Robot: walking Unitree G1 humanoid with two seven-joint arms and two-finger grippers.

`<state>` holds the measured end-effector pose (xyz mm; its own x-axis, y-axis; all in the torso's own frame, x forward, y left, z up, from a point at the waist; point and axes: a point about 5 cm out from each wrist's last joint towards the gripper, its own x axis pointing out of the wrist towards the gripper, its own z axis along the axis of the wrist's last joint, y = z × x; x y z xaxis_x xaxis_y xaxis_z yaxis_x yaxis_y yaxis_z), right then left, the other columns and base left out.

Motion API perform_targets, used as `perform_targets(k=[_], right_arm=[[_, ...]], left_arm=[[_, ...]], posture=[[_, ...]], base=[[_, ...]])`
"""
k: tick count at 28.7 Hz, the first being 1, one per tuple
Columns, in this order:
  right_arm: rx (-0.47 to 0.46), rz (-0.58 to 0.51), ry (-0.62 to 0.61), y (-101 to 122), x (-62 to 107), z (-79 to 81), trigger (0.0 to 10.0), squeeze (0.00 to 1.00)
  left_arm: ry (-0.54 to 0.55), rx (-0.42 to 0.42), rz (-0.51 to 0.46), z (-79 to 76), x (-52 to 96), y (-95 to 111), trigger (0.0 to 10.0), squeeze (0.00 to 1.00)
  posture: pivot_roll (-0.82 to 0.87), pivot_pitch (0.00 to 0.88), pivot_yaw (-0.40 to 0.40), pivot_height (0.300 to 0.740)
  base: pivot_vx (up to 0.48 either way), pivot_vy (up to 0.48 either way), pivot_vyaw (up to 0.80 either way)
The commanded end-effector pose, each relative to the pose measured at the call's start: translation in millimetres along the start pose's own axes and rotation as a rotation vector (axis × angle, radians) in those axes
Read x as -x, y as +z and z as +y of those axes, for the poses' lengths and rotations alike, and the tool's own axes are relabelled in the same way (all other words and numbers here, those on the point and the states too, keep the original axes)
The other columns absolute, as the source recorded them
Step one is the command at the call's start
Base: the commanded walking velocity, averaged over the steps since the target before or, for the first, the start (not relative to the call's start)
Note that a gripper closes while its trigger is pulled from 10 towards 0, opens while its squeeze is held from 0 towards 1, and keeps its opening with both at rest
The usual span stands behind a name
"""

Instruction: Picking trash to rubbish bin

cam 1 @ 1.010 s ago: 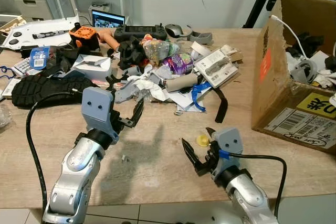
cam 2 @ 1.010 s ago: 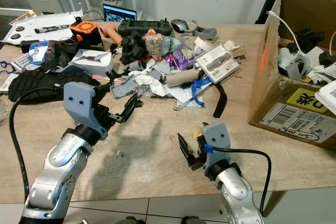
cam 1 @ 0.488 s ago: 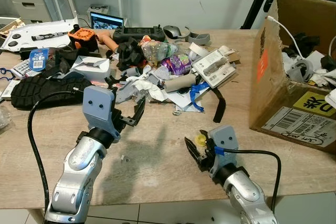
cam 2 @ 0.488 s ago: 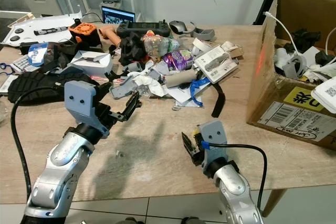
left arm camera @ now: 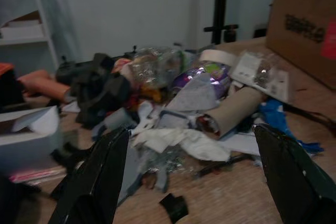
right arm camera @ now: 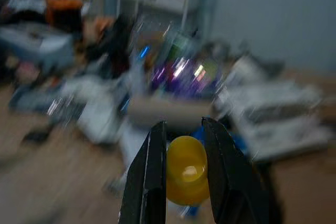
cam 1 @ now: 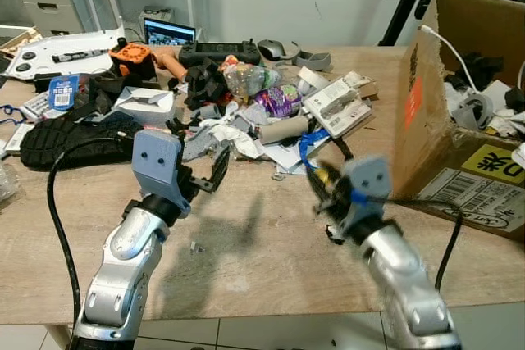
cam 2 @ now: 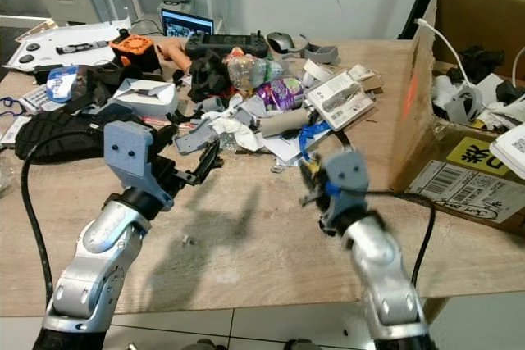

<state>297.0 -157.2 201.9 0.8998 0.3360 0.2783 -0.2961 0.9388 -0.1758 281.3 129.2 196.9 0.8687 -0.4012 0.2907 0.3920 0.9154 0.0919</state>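
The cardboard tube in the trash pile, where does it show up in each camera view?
Left eye view: the cardboard tube lies mid-pile, just left of the blue strap.
Right eye view: mid-pile, below the purple wrapper.
Left wrist view: right of centre, between the left end effector's fingers.
Right wrist view: a blurred tan shape that may be the tube, beyond the yellow piece.
Shared landmark: the purple wrapper.

Right pincer [right arm camera: 181, 182], black fingers, grips glossy yellow cap [right arm camera: 186, 170]. Left pincer [cam 1: 215, 176] black on blue-grey housing, silver arm. Worktop [cam 1: 262, 243] pale wood grain. Far heap: purple foil wrapper [cam 1: 281, 98], tan cardboard tube [cam 1: 283, 129], blue strap [cam 1: 307, 145]. Right: brown cardboard box [cam 1: 426, 120], orange-red patch, yellow label. Far left: orange block [cam 1: 130, 52], black shoe sole [cam 1: 61, 138].
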Motion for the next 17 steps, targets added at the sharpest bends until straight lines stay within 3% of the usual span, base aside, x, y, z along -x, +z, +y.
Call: perform_targets(k=[1, 6, 8, 12, 16, 17], right_arm=[[-0.010, -0.008, -0.019, 5, 1.0, -8.3, 0.0, 0.00], [0.029, -0.075, -0.017, 28, -8.1, -23.2, 0.0, 0.00], [0.134, -0.166, -0.009, 51, -14.2, -36.4, 0.0, 0.00], [0.189, -0.190, -0.031, 63, -17.3, -52.3, 0.1, 0.00], [0.268, -0.175, -0.172, 73, -12.4, -92.0, 1.6, 0.00], [0.268, -0.175, -0.172, 73, -12.4, -92.0, 1.6, 0.00]], left_arm=[[-0.018, 0.009, 0.003, -2.1, 0.0, -2, 10.0, 0.00], [-0.026, 0.015, -0.006, -0.6, -1.8, 1, 10.0, 0.00], [-0.039, 0.012, -0.004, -2.2, -1.7, -1, 10.0, 0.00], [-0.034, 0.021, -0.006, -2.8, -2.3, 0, 10.0, 0.00], [-0.031, 0.027, -0.014, -4.4, -3.7, 0, 10.0, 0.00], [-0.031, 0.027, -0.014, -4.4, -3.7, 0, 10.0, 0.00]], posture=[[0.02, 0.167, 0.008, 0.740], [0.02, 0.181, 0.004, 0.740], [0.02, 0.181, 0.010, 0.740], [0.01, 0.181, 0.008, 0.740], [0.01, 0.190, 0.005, 0.740], [0.01, 0.190, 0.005, 0.740]], base=[[0.000, 0.000, 0.00], [0.000, 0.000, 0.00], [0.000, 0.000, 0.00], [0.000, 0.000, 0.00], [0.000, 0.000, 0.00], [0.000, 0.000, 0.00]])
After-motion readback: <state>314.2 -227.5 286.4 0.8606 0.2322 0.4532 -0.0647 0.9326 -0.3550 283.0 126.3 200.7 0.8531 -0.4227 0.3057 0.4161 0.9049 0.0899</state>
